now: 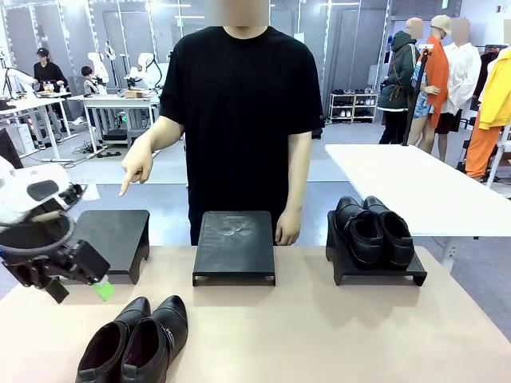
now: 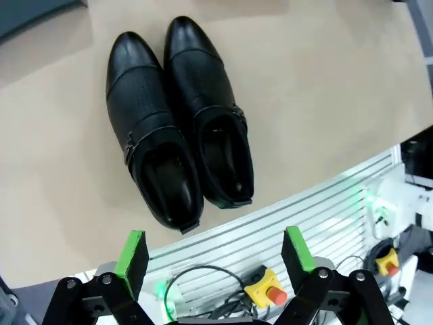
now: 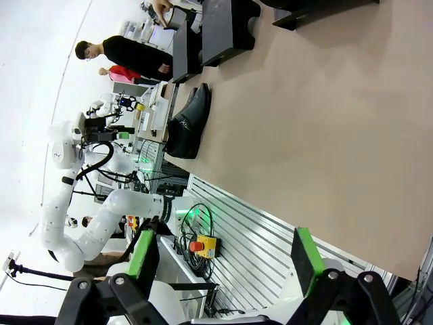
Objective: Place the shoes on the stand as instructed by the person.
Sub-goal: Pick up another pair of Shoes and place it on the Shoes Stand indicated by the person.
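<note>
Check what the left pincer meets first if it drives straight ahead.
Likely the heel ends of the shoes on the table; the open left pincer points at them. Depth unclear: its ribbed edge may come first.

Bright workshop hall behind a beige table
A grey floor runs back to glazed partition walls. A white table stands at the right and cluttered workbenches at the far left. A low shelf rack sits against the back wall, all under even overhead light.
</note>
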### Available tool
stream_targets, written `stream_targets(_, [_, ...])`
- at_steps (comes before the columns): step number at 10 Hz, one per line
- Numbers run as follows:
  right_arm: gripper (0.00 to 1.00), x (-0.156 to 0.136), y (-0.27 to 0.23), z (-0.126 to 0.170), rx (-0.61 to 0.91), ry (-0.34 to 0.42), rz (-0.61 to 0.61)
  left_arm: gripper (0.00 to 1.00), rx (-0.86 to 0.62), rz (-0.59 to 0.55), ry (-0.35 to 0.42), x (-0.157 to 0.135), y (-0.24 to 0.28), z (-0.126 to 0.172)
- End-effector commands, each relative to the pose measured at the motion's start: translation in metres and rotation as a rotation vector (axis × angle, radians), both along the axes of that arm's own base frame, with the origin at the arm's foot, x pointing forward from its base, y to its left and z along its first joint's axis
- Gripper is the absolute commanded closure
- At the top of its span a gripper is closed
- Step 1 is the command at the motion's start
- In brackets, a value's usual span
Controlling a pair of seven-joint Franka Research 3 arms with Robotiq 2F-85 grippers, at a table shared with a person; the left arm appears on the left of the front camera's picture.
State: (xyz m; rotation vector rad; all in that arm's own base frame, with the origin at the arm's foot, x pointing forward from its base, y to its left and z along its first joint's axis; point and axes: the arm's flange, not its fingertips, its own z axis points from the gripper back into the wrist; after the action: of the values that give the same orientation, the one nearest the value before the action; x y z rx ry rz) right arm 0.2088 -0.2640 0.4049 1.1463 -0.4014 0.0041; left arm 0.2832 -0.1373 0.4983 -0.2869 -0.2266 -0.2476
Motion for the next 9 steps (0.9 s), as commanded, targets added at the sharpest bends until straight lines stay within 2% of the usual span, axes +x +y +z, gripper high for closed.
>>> stream_targets(1, [0.0,-0.003,-0.001,0.003,-0.003,-0.003,0.007,0.0,0.019,0.027,0.029,-0.018,0.001,-0.055])
stream_targets(7, [0.0,-0.003,-0.001,0.003,-0.003,-0.003,0.007,0.0,0.084,0.125,0.089,0.0,-0.009,-0.119])
stream_targets(8, [0.0,-0.003,-0.001,0.003,-0.003,-0.003,0.007,0.0,0.084,0.114,0.09,0.0,-0.007,-0.118])
stream_targets(9, [0.0,-0.003,-0.001,0.003,-0.003,-0.003,0.007,0.0,0.094,0.096,0.109,0.033,-0.026,-0.083])
